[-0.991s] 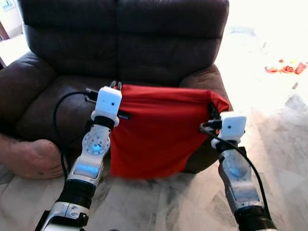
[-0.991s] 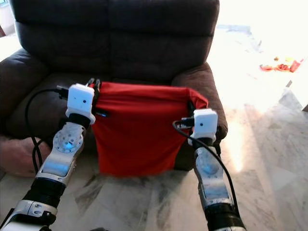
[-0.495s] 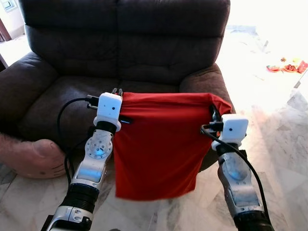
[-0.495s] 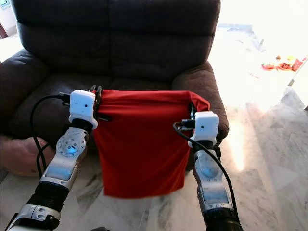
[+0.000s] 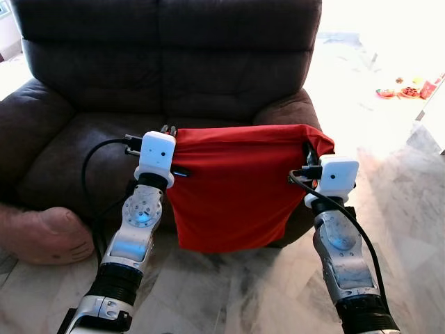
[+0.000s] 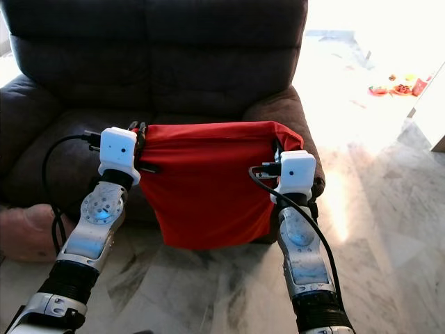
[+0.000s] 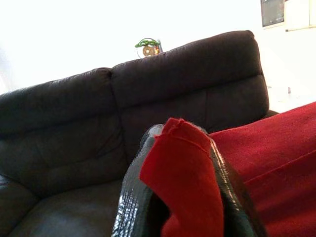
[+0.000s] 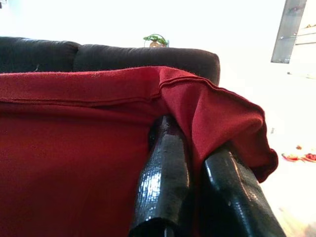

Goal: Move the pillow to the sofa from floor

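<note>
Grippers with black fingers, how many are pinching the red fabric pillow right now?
2. The left gripper clamps the red fabric pillow at its upper left corner; the right gripper clamps the upper right corner.

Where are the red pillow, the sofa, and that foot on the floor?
red pillow (image 5: 233,188), left eye view, middle of its hanging cloth.
sofa (image 5: 167,73), left eye view, its backrest.
foot (image 5: 42,236), left eye view, its top.

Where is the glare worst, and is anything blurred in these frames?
Eye views: floor at upper right blown out white; pillow and sofa sharp. Left wrist view: background above the sofa overexposed, left gripper close and soft. Right wrist view: sky-bright background, right gripper fingers glossy with highlights.
</note>
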